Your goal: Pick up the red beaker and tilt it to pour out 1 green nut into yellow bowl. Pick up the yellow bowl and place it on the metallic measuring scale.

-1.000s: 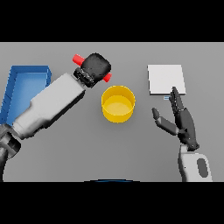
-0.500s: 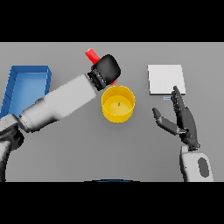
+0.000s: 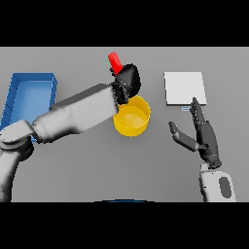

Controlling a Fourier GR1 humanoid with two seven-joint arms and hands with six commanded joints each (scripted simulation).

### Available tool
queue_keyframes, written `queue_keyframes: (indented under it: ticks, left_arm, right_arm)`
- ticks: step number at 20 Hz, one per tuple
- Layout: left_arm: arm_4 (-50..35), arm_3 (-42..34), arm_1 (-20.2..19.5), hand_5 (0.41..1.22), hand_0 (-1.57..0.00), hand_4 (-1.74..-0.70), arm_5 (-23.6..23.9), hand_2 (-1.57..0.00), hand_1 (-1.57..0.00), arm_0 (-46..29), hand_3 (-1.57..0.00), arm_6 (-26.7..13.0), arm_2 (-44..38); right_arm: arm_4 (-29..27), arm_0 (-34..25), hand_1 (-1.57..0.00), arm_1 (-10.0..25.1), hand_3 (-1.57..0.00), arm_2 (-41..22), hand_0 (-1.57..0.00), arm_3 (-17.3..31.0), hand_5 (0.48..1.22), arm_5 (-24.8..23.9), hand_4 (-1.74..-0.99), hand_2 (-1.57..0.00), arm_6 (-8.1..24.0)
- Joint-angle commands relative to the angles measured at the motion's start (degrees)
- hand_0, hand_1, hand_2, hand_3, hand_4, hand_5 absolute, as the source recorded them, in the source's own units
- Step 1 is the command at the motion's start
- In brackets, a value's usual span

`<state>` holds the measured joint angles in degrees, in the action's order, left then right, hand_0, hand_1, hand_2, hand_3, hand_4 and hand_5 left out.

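Your left robot hand gripped the red beaker above the yellow bowl; your right robot hand hung open.

A blue tray sits on the grey table.

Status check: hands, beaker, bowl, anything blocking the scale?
Left hand shut on red beaker, held above yellow bowl's far rim. Right hand open, idle right of bowl. Scale bare, path unobstructed.
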<state>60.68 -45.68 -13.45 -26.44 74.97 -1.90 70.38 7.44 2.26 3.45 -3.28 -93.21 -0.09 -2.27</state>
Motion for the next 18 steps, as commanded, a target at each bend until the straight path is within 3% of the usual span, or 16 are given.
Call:
queue_keyframes:
  ticks: [1,9,11,12,14,16,18]
  left_arm:
    - [0.32,0.71,-0.13,1.221,-1.57,-1.74,-0.06,-1.57,-1.57,0.97,-1.57,0.30,0.68]
    - [-0.34,2.05,0.00,1.221,-1.57,-1.74,0.07,-1.57,-1.57,5.10,-1.57,0.44,4.19]
    - [-1.36,3.11,-1.09,1.159,-1.57,-1.74,1.64,-1.57,-1.57,7.27,-1.57,-0.06,3.18]
    - [-1.56,3.77,-1.39,1.171,-1.57,-1.74,2.51,-1.57,-1.57,8.86,-1.57,-0.34,2.87]
    - [-2.74,5.41,-2.68,1.189,-1.57,-1.64,6.00,-1.25,-1.27,11.90,-1.57,-0.08,1.19]
    - [-4.06,8.34,-3.84,1.201,-1.57,-1.68,7.90,-1.37,-1.38,16.10,-1.21,-0.30,-0.67]
    - [-5.84,11.53,-6.04,1.208,-1.57,-1.60,8.97,-1.44,-1.45,19.78,-1.34,0.93,-2.65]
  right_arm:
    - [0.47,0.04,0.00,-0.22,0.00,-0.23,0.00,0.37,0.598,-0.25,-1.277,0.00,-0.49]
    - [0.54,-0.63,0.00,-0.16,0.00,-0.03,0.00,0.51,0.585,-0.50,-1.233,0.00,0.14]
    - [0.49,-0.51,0.00,-0.20,0.00,-0.23,0.00,0.29,0.590,-0.30,-1.222,0.00,-0.42]
    - [-0.01,-0.53,0.00,-0.21,0.00,-0.01,0.00,0.04,0.595,-0.15,-1.219,0.00,-0.68]
    - [-0.20,-1.00,0.00,-0.22,0.00,-0.13,0.00,0.22,0.609,0.21,-1.222,0.00,-0.79]
    - [-1.23,-1.19,0.00,-0.05,0.00,0.25,0.00,0.36,0.620,0.89,-1.231,0.00,-0.82]
    - [-1.30,-0.74,0.00,-0.17,0.00,-0.06,0.00,-0.21,0.631,1.09,-1.246,0.00,-1.18]
